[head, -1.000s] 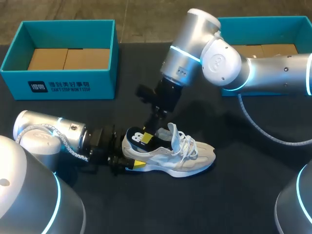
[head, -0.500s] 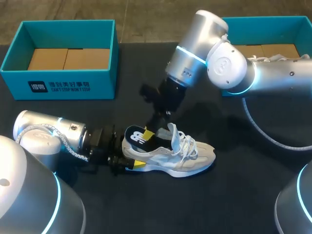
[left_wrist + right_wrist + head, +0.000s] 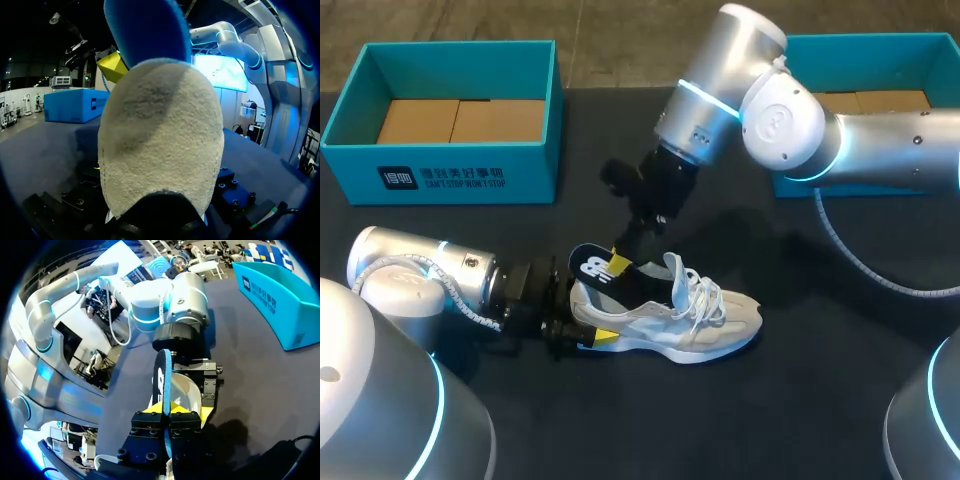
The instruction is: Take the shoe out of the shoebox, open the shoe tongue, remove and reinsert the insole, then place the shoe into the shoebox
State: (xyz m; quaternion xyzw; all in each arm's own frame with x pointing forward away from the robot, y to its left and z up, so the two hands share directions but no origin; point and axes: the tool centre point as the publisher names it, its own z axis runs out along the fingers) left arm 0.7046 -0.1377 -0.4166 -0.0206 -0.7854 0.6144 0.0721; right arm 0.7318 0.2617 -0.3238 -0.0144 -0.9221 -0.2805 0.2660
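Removal step in hand. My right gripper [image 3: 620, 264] is pinched on the dark blue foam insole [image 3: 588, 268], half out of the grey-white laced sneaker [image 3: 700, 318] mid-table. My left gripper [image 3: 582, 322] clamps its heel. Next: lift the insole clear.

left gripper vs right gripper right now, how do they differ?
Pose: the left gripper lies low along the table, pointing at the heel of the shoe. The right gripper hangs from above, pointing down.
Contact: the right gripper is shut on the dark blue insole, which sticks up out of the shoe. The left gripper sits against the heel, grip hidden.
Shared: both are at the shoe's heel end.
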